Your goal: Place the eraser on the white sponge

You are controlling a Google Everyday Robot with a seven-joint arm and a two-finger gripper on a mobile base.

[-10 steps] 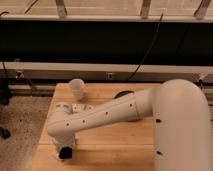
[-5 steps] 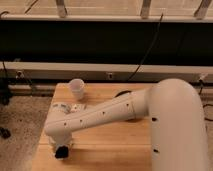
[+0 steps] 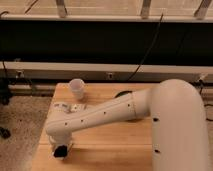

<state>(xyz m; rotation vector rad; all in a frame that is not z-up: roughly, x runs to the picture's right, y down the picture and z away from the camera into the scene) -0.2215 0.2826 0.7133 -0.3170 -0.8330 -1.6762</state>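
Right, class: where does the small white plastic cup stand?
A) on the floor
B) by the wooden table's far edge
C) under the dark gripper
B: the white plastic cup stands by the far edge of the wooden table, while the gripper is low at the near left corner, well apart.

The light-brown wooden worktop (image 3: 112, 146) carries a white plastic cup (image 3: 76, 89) near its far edge, with part of the robot's white arm just in front of it. The dark claw (image 3: 61, 150) is at the worktop's front-left corner.
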